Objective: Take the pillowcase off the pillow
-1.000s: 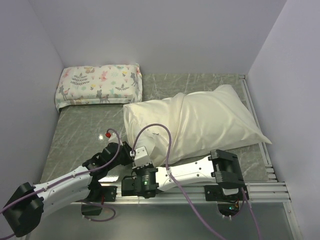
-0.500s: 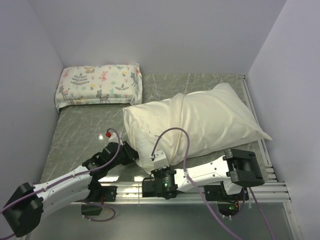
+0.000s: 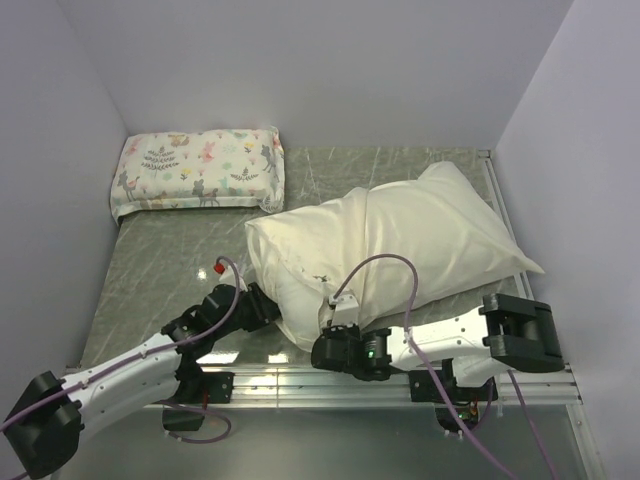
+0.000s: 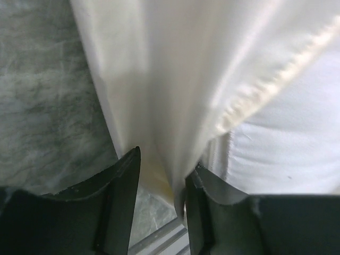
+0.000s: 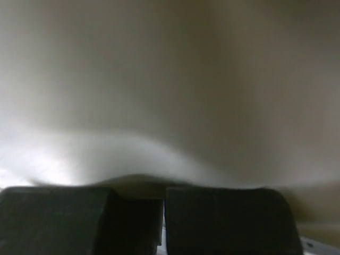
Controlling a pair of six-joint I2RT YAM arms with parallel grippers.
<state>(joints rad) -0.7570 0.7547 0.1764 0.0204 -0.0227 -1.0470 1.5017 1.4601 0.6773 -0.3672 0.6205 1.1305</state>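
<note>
The cream pillowcase [image 3: 420,240] covers the pillow on the right half of the mat. In the left wrist view the whiter pillow [image 4: 287,154] shows past the case's hem [image 4: 175,79]. My left gripper [image 3: 268,305] is at the case's near left corner; in its own view its jaws [image 4: 164,162] are partly open around a fold of the cream fabric. My right gripper [image 3: 325,332] presses against the pillow's near edge. In its view [image 5: 163,188] the fingers are together under the pale fabric [image 5: 170,79], with nothing seen between them.
A smaller floral, animal-print pillow [image 3: 200,170] lies at the far left corner. The grey marbled mat [image 3: 160,260] is bare at the left. Metal rails [image 3: 520,380] run along the near and right edges. Pale walls close in three sides.
My right arm has swung to the right and its gripper has moved in against the pillow's near edge. The pillow's left end has shifted slightly. The left gripper is opening.
</note>
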